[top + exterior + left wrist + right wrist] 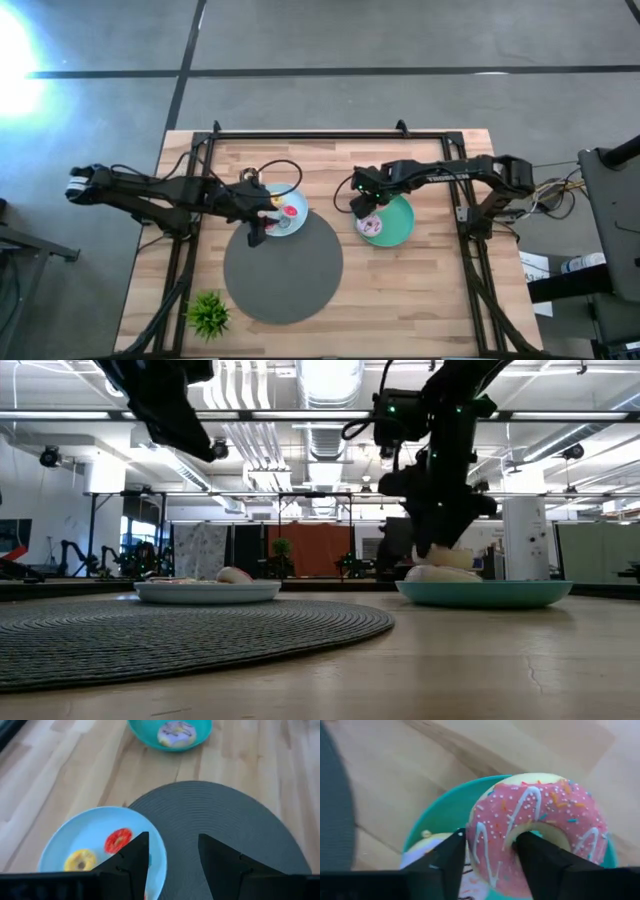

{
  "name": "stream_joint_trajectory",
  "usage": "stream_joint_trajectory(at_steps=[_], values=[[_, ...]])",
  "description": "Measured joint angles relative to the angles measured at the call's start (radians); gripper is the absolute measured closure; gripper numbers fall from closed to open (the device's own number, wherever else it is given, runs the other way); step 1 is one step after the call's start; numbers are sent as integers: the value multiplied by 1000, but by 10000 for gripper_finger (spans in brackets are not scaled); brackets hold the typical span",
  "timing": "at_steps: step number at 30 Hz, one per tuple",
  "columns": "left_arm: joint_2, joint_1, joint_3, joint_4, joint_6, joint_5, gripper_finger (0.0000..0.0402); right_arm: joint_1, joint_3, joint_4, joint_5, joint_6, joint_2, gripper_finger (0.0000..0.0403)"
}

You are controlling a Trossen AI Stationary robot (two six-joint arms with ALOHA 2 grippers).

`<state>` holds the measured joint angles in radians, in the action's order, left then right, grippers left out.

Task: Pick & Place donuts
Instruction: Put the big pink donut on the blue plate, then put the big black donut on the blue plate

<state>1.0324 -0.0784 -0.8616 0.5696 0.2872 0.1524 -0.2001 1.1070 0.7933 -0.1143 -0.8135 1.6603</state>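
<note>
the right gripper is hanging low over the green plate, its fingers parted around one side of the pink donut, one finger in the hole and the other outside the ring. the gap looks a little wider than the dough, so it reads as letting go rather than squeezing, though whether the pads are touching the icing i cannot tell. the pink donut is leaning against a pale lilac donut lying just beside and beneath the fingers on the same plate. this looks like the placing step, with the drop nearly done. the next move is calling for a straight lift so the inner finger is clearing the hole without dragging the ring. the left gripper is hovering open and empty over the edge of the blue plate, with a red donut and a yellow donut just beside its finger, and the grey mat ahead of it.
</note>
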Motion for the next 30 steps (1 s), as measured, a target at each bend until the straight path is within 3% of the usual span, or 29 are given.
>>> stream_joint_trajectory(at_steps=[6, 9, 13, 19, 21, 24, 30], values=[[-77, -1, 0, 17, 34, 38, 257, -3, -16, 14, 12, 7, -1, 175], [-119, -1, 0, 50, 43, 75, 257, 32, -2, 13, -54, -8, -25, 159], [-175, -1, -1, 176, 78, 238, 257, 76, 28, 15, -162, -4, -67, 150], [-129, 43, 14, 403, 93, 479, 257, 105, 58, 41, -176, 54, -89, 155], [-80, 126, 22, 409, 136, 435, 257, 106, 66, 43, -174, 50, -89, 158], [-5, 302, 33, 362, 178, 234, 257, 103, 84, 42, -178, 39, -89, 162], [114, 604, 37, 245, 81, 23, 257, 105, 118, 47, -177, 35, -91, 162]])
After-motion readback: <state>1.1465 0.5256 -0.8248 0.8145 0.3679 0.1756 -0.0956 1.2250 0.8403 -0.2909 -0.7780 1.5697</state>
